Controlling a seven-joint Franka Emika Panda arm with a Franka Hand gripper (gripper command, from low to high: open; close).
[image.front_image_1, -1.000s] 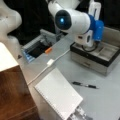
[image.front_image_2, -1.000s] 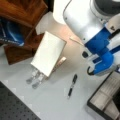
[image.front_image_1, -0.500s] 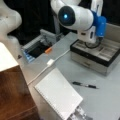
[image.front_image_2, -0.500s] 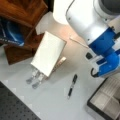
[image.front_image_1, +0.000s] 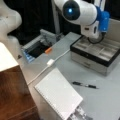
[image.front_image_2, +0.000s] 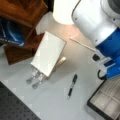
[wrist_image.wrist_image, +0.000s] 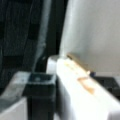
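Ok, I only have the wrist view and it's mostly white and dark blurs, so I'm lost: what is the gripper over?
Observer: In a front view the gripper is above the back part of a grey divided tray.
Operator: Anything loose nearby?
Observer: A black pen lies on the table in front of the tray, apart from it.
Operator: Anything else?
Observer: A white notepad rests tilted on a stand to the pen's left in a front view, not touching it.
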